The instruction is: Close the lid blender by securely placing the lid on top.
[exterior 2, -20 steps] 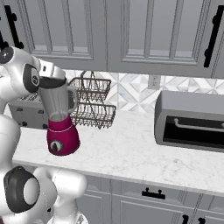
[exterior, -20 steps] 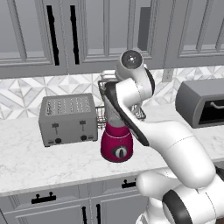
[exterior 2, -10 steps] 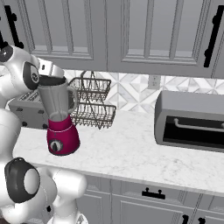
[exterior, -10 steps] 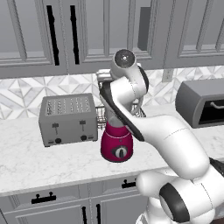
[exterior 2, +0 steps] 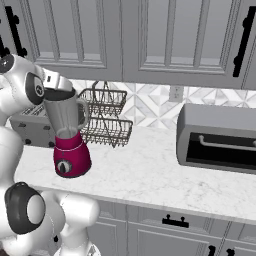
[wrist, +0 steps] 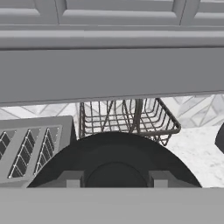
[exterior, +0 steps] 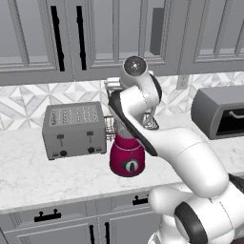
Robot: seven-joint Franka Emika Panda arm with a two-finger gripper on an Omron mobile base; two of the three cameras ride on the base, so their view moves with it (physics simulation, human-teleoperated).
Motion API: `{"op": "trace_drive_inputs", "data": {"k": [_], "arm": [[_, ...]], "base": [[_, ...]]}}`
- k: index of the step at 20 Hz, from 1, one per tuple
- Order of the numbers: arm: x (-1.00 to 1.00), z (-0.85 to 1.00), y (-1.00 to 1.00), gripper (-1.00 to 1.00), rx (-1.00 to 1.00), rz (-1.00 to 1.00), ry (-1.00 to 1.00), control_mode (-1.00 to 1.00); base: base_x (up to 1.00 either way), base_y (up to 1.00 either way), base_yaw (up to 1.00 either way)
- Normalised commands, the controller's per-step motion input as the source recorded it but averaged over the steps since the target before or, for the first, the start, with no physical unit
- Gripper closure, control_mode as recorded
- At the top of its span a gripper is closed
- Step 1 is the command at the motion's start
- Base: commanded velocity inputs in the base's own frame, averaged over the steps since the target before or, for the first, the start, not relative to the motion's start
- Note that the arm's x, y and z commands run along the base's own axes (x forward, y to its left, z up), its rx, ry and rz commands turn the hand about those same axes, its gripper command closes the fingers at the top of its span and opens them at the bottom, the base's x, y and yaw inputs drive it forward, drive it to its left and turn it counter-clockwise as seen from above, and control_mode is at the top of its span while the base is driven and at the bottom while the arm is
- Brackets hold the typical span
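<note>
Blender (exterior 2: pixel 69 140): stands on the white marble counter (exterior 2: pixel 150 175), left part of the picture, magenta base with a black round dial facing forward, clear grey jar above it, handle on its right side
Lid (exterior 2: pixel 60 95): dark, sits at the jar's top rim
Arm: white, rises along the left edge; the hand reaches the jar's top from the left, fingers too hidden to read
Wire basket rack (exterior 2: pixel 106 117): two tiers, just behind and right of the blender, against the patterned backsplash
Toaster (exterior 2: pixel 31 127): grey, behind the blender, partly hidden by the arm
Toaster oven (exterior 2: pixel 217 145): grey, far right of the counter, well apart from the blender
Cabinets: grey doors above, drawers with black handles below
</note>
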Motion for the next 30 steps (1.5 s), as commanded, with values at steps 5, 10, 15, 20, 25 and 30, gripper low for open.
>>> {"op": "trace_drive_inputs", "data": {"k": [5,10,15,20,25,30], "arm": [[0.06,-0.50,0.00,1.00,0.00,0.00,-0.07,-1.00],[0.01,-0.53,0.00,1.00,0.00,0.00,-0.02,-1.00],[-0.16,-0.42,0.00,1.00,-0.01,0.00,0.06,-1.00],[-0.41,-0.13,0.00,-1.00,-0.04,0.00,0.20,-1.00],[-0.49,-0.28,0.00,-1.00,-0.07,0.00,0.13,-1.00],[-0.67,-0.32,0.00,-1.00,-0.06,0.00,0.08,-1.00]], "base": [[0.00,0.00,0.00],[0.00,0.00,0.00],[0.00,0.00,0.00],[0.00,0.00,0.00],[0.00,0.00,0.00],[0.00,0.00,0.00]]}}
